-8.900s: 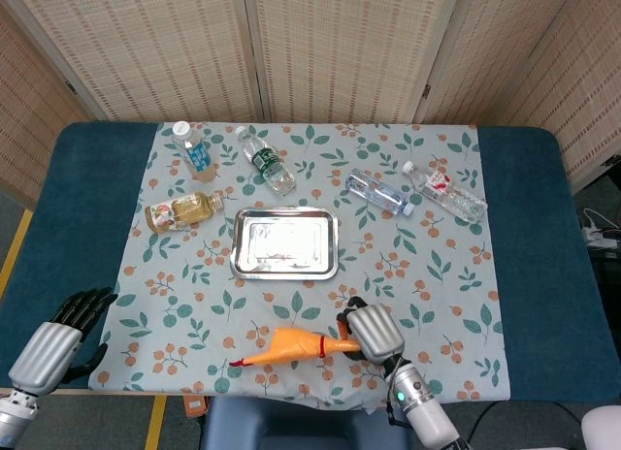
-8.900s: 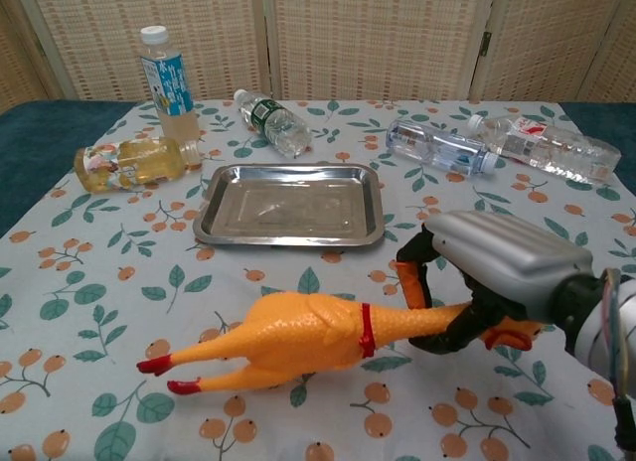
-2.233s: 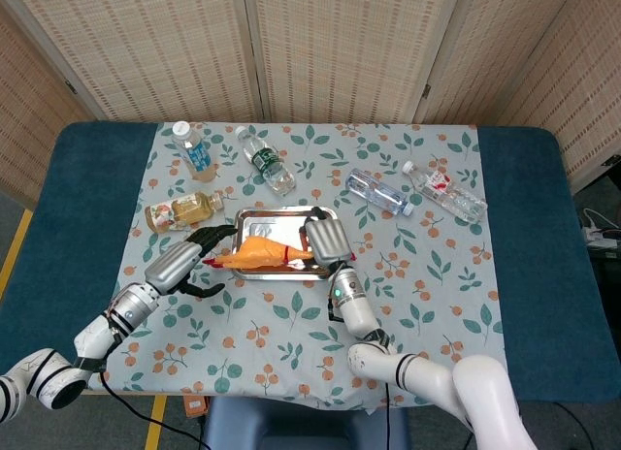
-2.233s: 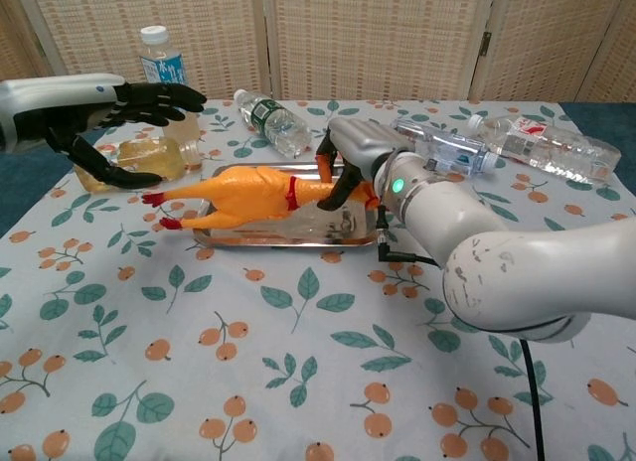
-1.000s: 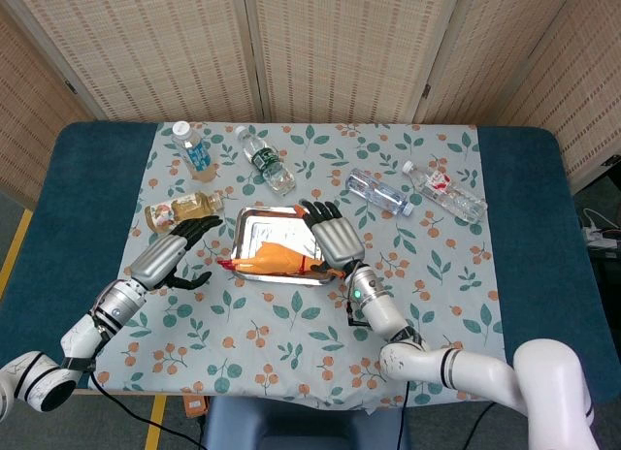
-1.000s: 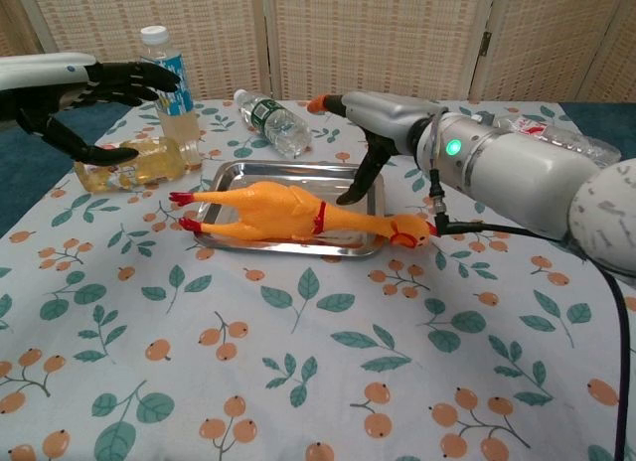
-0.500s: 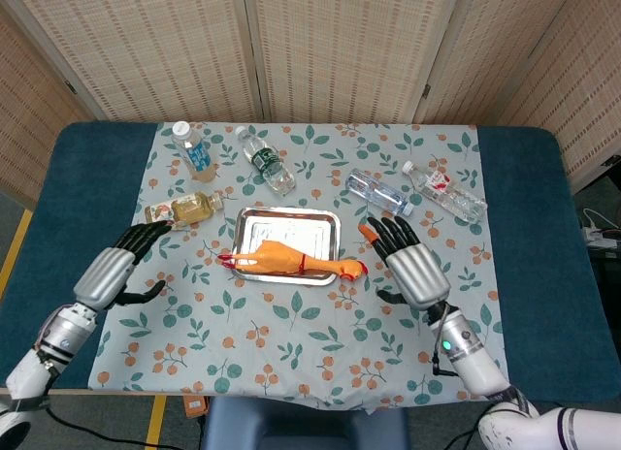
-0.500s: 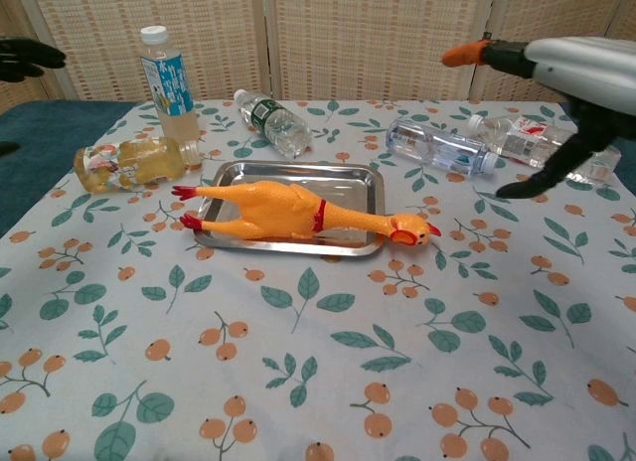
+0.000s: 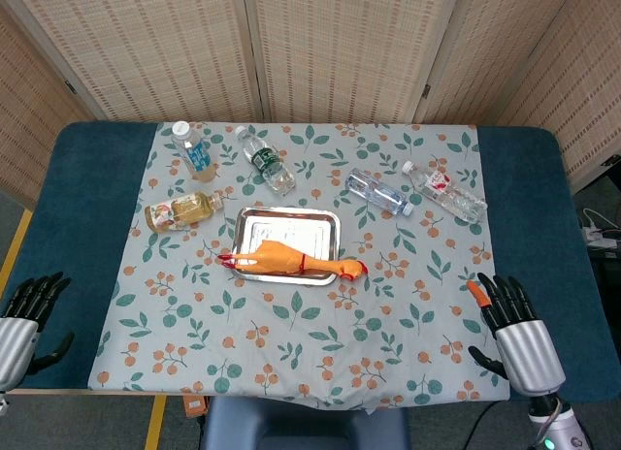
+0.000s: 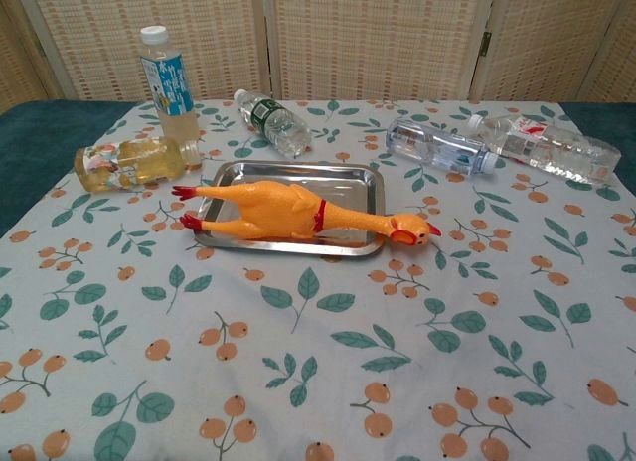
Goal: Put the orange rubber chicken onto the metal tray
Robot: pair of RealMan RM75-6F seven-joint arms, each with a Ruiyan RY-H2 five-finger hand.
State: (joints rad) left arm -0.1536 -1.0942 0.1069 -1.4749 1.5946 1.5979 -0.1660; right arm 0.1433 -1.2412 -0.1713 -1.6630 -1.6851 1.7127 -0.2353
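The orange rubber chicken [image 9: 289,261] [image 10: 288,210] lies on its side along the front edge of the metal tray [image 9: 287,233] [image 10: 294,188]. Its body rests in the tray, while its red feet stick out over the tray's left rim and its head and beak hang past the right front corner, seemingly touching the patterned cloth [image 9: 310,343] [image 10: 318,362].

Both hands are well apart from it, at the near edge of the surface [image 9: 87,198]. The left hand [image 9: 19,324] sits at the near left corner, its dark fingers [image 9: 39,290] spread and holding nothing. The right hand [image 9: 519,334] is at the near right, fingers [image 9: 500,295] also apart and empty, one orange-tipped. The chest view shows neither hand.

Behind the tray, a yellow-drink bottle [image 9: 179,211] [image 10: 129,163] lies on its side to the left, with a blue-labelled bottle [image 9: 192,151] [image 10: 167,83] standing upright just behind it. A green-labelled bottle [image 9: 266,161] [image 10: 270,122] and two clear bottles [image 9: 380,193] [image 10: 442,148] [image 9: 444,192] [image 10: 542,146] lie flat further back.
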